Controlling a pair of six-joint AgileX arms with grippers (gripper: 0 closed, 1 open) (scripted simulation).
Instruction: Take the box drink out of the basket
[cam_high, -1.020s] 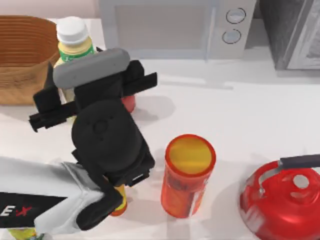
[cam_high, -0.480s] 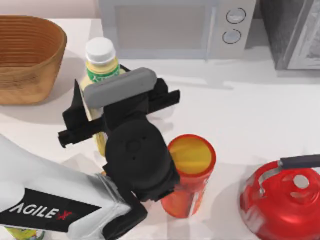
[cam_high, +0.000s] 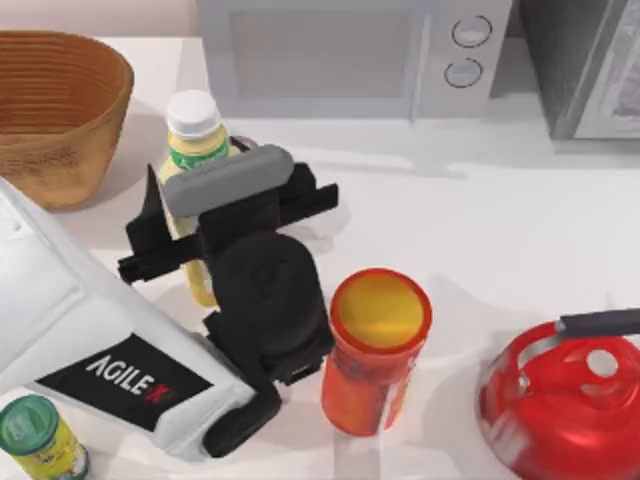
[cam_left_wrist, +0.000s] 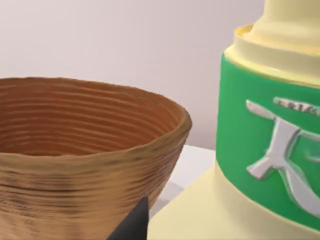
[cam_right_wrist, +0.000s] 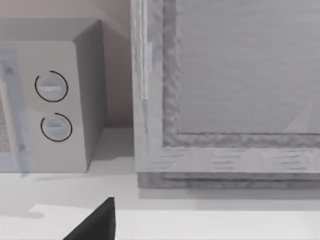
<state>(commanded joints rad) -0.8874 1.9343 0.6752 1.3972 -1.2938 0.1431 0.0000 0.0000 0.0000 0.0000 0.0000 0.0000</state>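
Fingers of the left gripper (cam_high: 205, 235) pinch the tall pale-yellow box drink (cam_high: 193, 135), upright, right of the woven wicker basket (cam_high: 60, 115), over table.

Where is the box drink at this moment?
In the top view, the box drink is outside the basket, just to its right on the table's left side, with the left gripper around its body.
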